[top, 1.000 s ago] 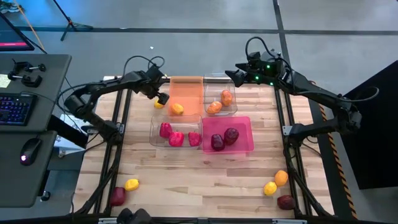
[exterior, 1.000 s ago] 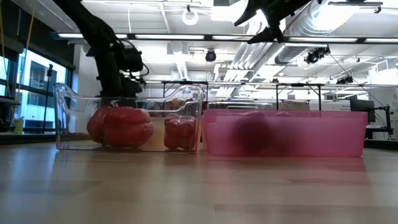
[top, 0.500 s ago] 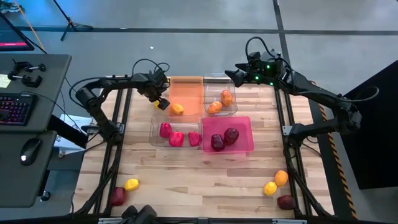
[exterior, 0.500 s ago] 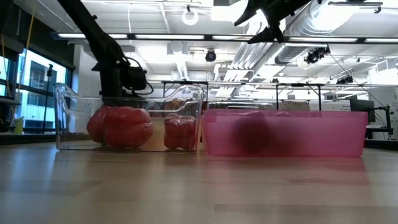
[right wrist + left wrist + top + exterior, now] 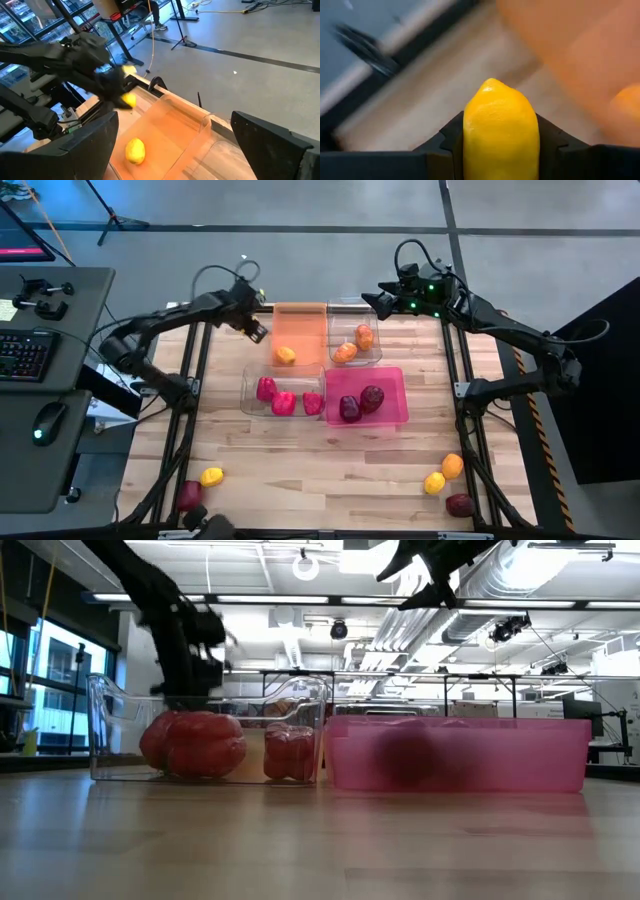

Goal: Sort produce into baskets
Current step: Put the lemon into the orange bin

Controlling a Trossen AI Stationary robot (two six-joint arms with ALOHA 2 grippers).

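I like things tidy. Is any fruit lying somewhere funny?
Yes. Five pieces still lie loose on the table: two at the near left corner, three at the near right, outside every basket. Nothing looks spilled or broken.

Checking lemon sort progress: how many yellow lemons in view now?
4: one in the left gripper's fingers, one in the orange bin, one near the table's front-left corner, one front-right. None seem hidden.

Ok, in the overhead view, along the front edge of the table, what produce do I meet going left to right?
Dark maroon piece → yellow lemon → a long bare stretch of table → yellow lemon → orange piece. Another maroon piece lies just in front of that right-hand pair.
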